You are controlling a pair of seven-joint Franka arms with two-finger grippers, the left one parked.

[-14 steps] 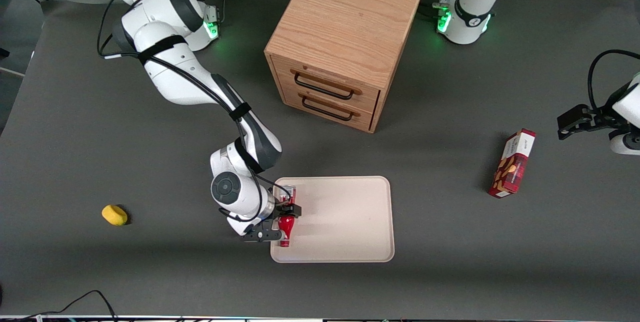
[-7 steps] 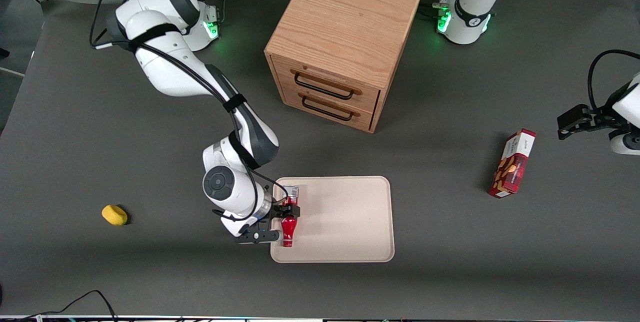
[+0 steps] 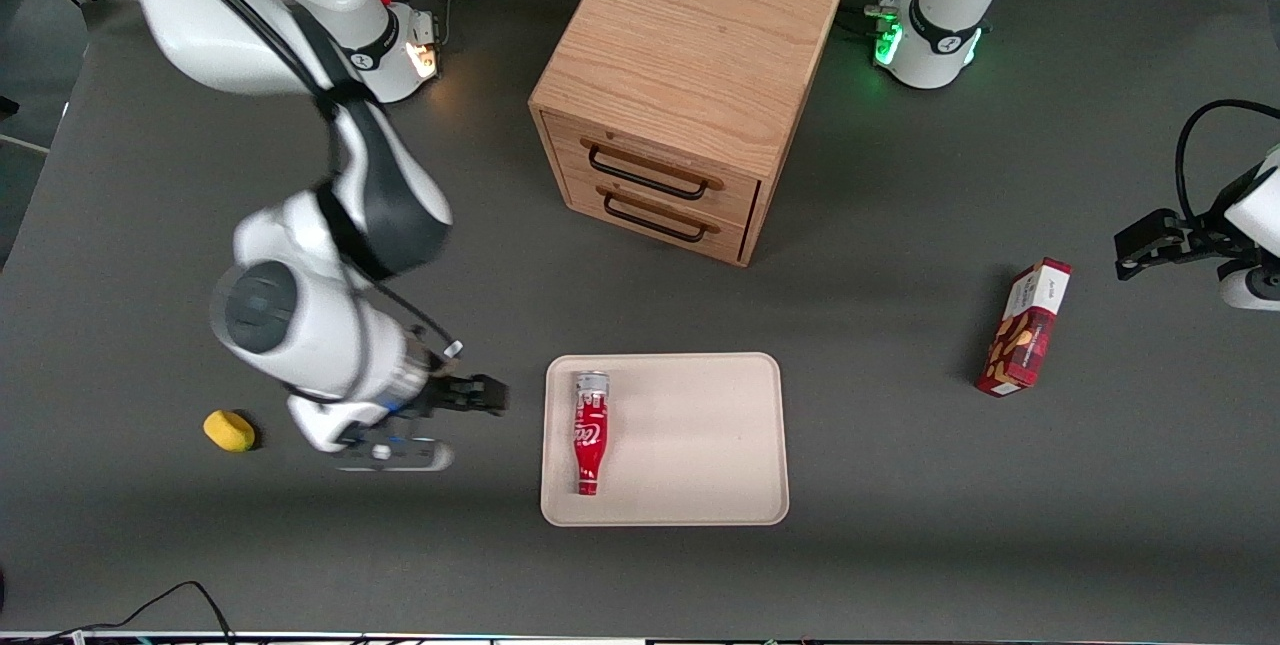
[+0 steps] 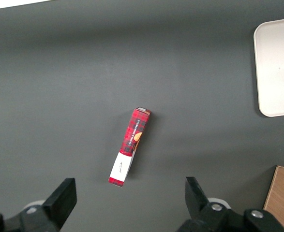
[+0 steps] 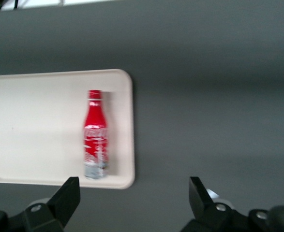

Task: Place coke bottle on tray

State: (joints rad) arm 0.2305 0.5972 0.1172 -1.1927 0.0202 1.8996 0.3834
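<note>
The claw hangs above bare table mat, off the tray's end that faces the working arm, with its two fingers spread wide and nothing between them. In the front view its outline is smeared, so its height over the mat is hard to judge.

One coke bottle lies on its side on the one cream tray, well apart from the claw and clear of both fingers. It rests along the tray's short edge nearest the working arm, just inside the low rim. Its red cap points toward the front camera and its silver base points toward the cabinet. The rest of the tray surface is bare.

The wrist view of the working arm shows the same bottle lying flat on the tray, close to the rim.

One wooden cabinet with two drawers stands farther from the front camera than the tray. One red-and-white snack box lies toward the parked arm's end of the table. One small yellow lump sits on the mat toward the working arm's end, near the claw.
</note>
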